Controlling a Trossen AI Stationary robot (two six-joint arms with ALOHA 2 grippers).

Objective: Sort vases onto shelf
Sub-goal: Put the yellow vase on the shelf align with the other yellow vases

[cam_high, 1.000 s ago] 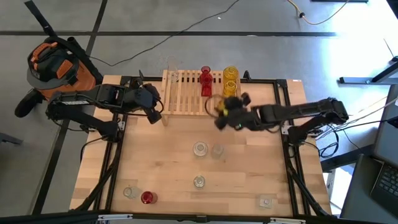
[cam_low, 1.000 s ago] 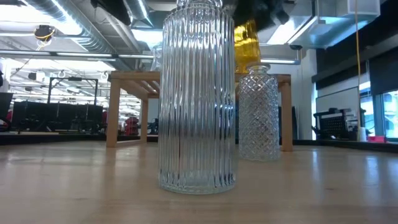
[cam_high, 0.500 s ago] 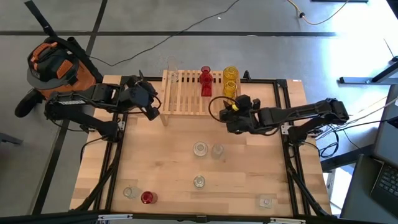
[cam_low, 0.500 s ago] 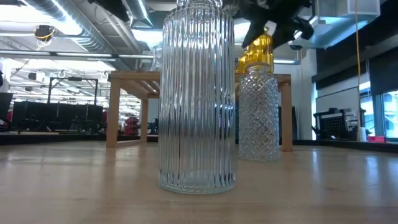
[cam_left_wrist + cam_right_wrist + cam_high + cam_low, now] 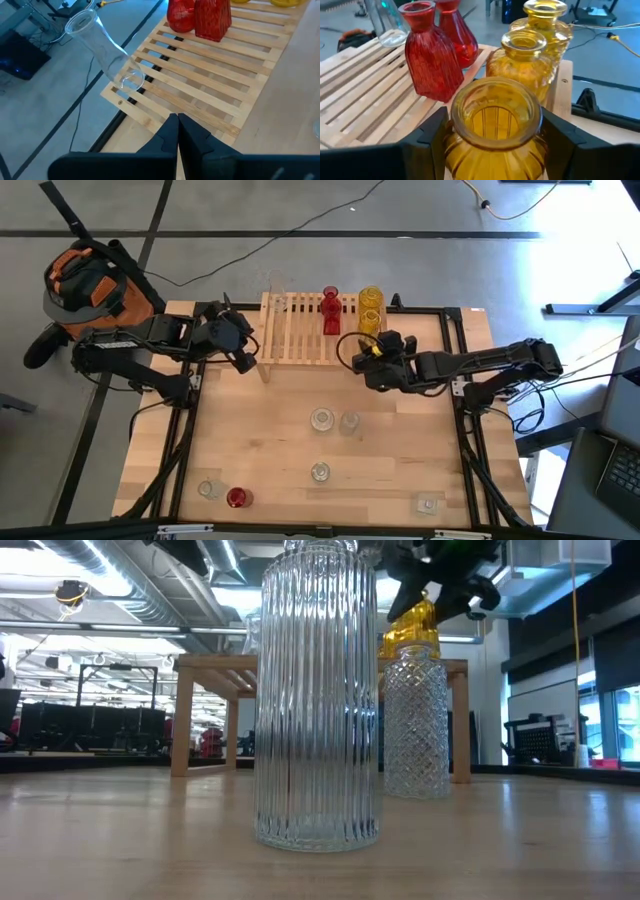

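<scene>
Yellow glass fills the right claw (image 5: 492, 150): its fingers press on both sides of a ribbed yellow vase (image 5: 492, 127), held upright over the front of the shelf (image 5: 300, 330). I think it is kept upright and high so it can go next to the two yellow vases (image 5: 532, 47) at the right end of the shelf, because colours stand together there: the red vases (image 5: 437, 47) in the middle, one clear vase (image 5: 107, 55) at the far corner. More clear vases (image 5: 322, 420) and a red one wait on the counter (image 5: 250, 450). The left claw (image 5: 177, 131), fingers pressed together and empty, waits at the shelf's left end.
</scene>
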